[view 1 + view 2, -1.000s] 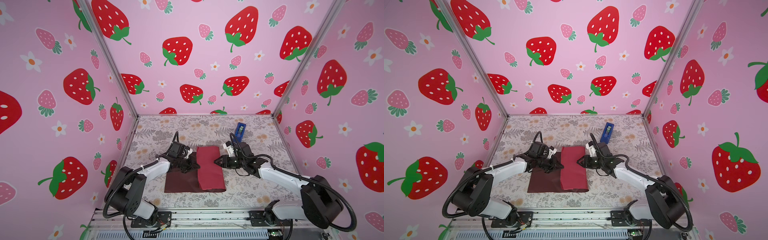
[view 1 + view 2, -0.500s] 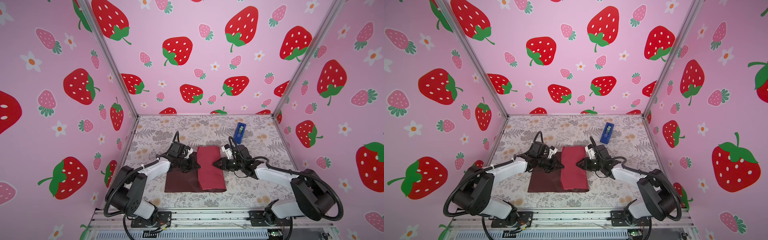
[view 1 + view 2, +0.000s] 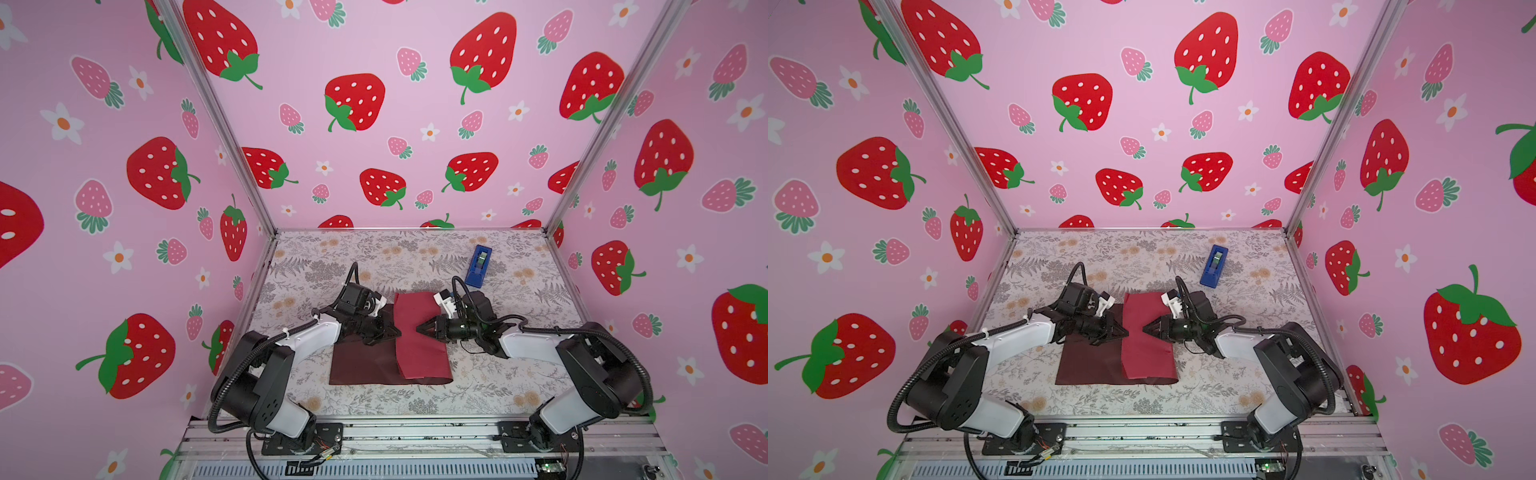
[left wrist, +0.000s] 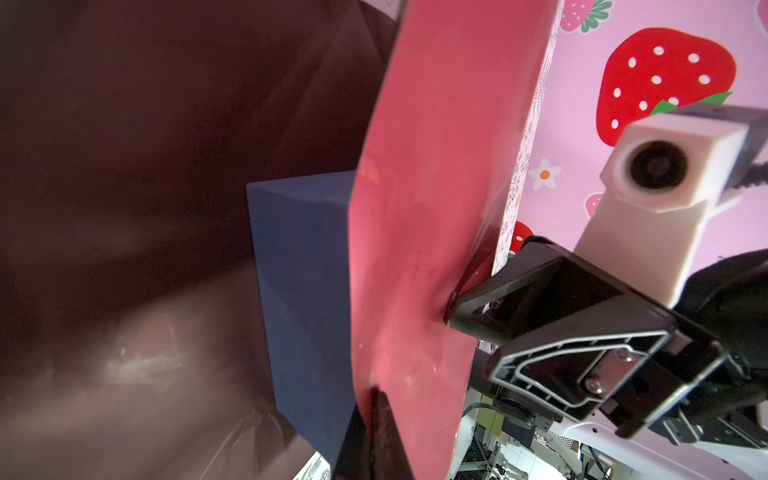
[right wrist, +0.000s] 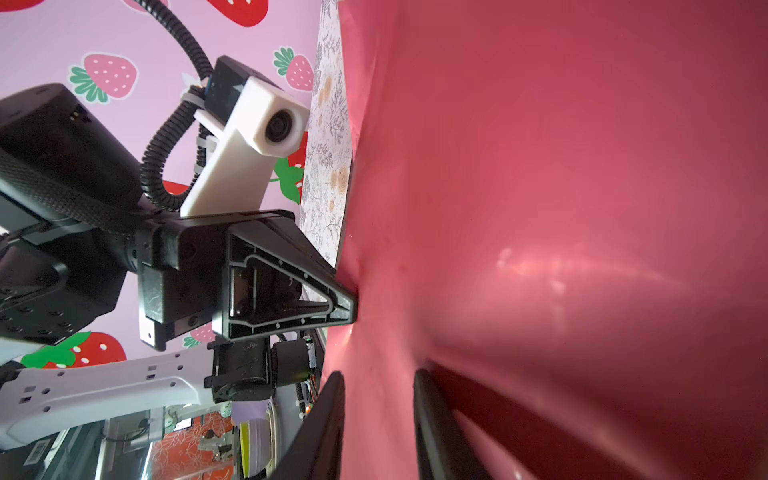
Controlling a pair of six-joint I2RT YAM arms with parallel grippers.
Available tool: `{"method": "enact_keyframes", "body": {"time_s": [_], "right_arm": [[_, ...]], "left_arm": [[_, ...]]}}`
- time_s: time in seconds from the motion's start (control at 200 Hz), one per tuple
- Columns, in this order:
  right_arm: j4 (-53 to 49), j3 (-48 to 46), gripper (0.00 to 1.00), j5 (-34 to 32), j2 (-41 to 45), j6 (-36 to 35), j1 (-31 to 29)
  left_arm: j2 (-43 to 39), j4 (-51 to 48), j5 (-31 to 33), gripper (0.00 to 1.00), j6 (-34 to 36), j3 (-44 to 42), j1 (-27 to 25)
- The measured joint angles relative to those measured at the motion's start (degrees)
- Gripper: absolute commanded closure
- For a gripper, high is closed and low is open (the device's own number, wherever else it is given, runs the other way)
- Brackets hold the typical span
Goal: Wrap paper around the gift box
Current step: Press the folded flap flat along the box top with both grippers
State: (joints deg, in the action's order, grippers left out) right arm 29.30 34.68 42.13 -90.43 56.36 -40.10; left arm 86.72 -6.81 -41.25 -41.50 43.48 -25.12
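Maroon paper (image 3: 422, 353) hides nearly all of the gift box (image 4: 303, 282), which we glimpse only from the left wrist. On the floral table (image 3: 415, 257), amid strawberry walls (image 3: 374, 54), the left tool (image 3: 398, 331), closed, and the right tool (image 3: 417, 328), jaws slightly parted, press the fold from opposite sides.

Pink strawberry walls (image 3: 395, 104); grey floral tabletop (image 3: 415, 253).
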Motion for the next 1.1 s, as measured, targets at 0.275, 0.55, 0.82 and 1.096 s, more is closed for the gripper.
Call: {"method": "enact_keyframes", "body": {"time_s": [0.275,0.55,0.82,1.096], "right_arm": [[-3.4,1.8,0.71,-1.1,-0.6,-1.6,-1.1],[-3.5,1.9,0.71,-1.0,-0.9,-2.2,-1.1],[-3.9,2.4,0.72,-0.9,-1.1,-2.4,-1.2],[-4.4,2.6,0.72,-0.9,-1.1,-2.6,-1.2]], "left_arm": [[-0.1,-4.3,3.2,0.74,1.9,1.1,0.0],[-5.3,-20.2,12.3,0.6,6.6,5.4,3.6],[-7.4,-29.0,17.1,0.49,12.6,8.0,16.5],[1.3,-36.1,23.0,0.4,17.6,9.4,24.4]]}}
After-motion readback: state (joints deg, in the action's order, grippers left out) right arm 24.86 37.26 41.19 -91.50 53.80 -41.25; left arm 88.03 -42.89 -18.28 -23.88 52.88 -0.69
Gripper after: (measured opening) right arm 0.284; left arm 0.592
